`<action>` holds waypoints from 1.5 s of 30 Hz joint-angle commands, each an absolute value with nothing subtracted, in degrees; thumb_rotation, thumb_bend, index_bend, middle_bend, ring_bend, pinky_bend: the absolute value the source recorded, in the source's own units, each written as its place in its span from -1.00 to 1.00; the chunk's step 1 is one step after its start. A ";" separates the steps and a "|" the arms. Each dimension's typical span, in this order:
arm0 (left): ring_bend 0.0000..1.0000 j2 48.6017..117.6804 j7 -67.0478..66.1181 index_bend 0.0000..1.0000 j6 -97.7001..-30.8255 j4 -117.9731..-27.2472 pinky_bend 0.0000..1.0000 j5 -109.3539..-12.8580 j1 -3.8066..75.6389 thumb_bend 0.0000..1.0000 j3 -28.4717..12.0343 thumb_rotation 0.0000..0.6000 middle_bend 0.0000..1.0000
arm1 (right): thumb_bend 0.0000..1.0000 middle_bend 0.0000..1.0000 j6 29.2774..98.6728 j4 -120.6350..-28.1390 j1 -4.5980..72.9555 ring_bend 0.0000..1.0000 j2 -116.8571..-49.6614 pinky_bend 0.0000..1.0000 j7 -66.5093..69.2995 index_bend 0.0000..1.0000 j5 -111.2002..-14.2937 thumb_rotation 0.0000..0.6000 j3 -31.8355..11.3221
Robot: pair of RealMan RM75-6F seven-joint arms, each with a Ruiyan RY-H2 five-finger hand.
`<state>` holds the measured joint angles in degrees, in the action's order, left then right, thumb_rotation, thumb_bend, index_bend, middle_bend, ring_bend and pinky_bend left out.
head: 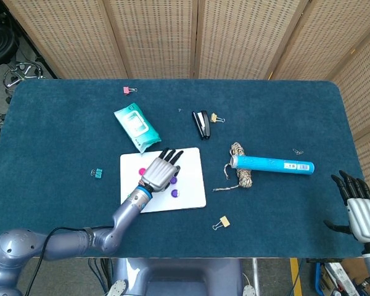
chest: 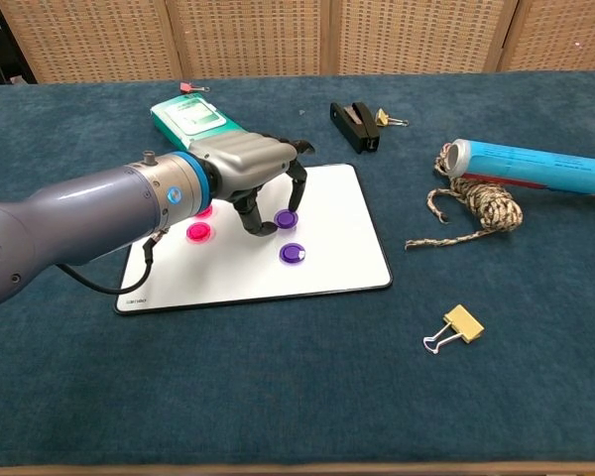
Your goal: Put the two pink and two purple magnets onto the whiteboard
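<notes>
The whiteboard (head: pixel 191 194) (chest: pixel 347 268) lies flat near the table's front. On it sit two purple magnets (chest: pixel 286 217) (chest: pixel 294 253), which the head view also shows (head: pixel 173 180) (head: pixel 175 192). Two pink magnets (chest: pixel 197 232) (chest: pixel 204 211) lie at its left, and the head view shows only one pink magnet (head: pixel 142 171). My left hand (head: pixel 159 172) (chest: pixel 248 169) hovers over the board with its fingers spread and curved down around the upper purple magnet. I cannot tell if it touches the magnet. My right hand (head: pixel 361 206) is open at the table's front right edge, with nothing in it.
A teal wipes pack (head: pixel 135 127) lies behind the board and a black stapler (head: pixel 201 123) to its right. A blue tube (head: pixel 272 164) and a rope bundle (head: pixel 242 172) lie further right. Binder clips are scattered: yellow (head: pixel 221 222), teal (head: pixel 97 172), pink (head: pixel 129 90).
</notes>
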<state>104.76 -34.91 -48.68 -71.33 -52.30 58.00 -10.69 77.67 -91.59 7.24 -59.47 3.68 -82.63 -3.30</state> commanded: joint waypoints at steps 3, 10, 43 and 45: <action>-1.00 105.32 -34.53 0.13 -48.54 -70.51 -1.00 -51.97 58.11 -0.28 -10.83 1.00 -1.00 | -1.00 -1.00 77.66 -91.57 7.23 -1.00 -59.45 -1.00 3.73 -1.00 -82.63 1.00 -3.31; -1.00 105.47 -34.05 -0.06 -48.75 -70.40 -1.00 -51.90 58.02 -0.29 -11.02 1.00 -1.00 | -1.00 -1.00 77.66 -91.55 7.22 -1.00 -59.41 -1.00 3.77 -1.00 -82.56 1.00 -3.35; -1.00 84.13 -25.83 -1.00 -59.72 -93.65 -1.00 -61.84 47.54 -0.51 -7.68 1.00 -1.00 | -1.00 -1.00 80.17 -91.92 6.64 -1.00 -58.99 -1.00 5.54 -1.00 -86.01 1.00 -2.77; -1.00 80.06 -23.16 -1.00 -61.41 -96.53 -1.00 -64.70 45.04 -0.56 -6.16 1.00 -1.00 | -1.00 -1.00 80.61 -91.85 6.58 -1.00 -58.94 -1.00 6.01 -1.00 -86.85 1.00 -2.56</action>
<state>85.75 -27.34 -58.12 -91.66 -60.26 49.16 -8.54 80.27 -91.88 6.66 -58.99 5.67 -86.40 -2.73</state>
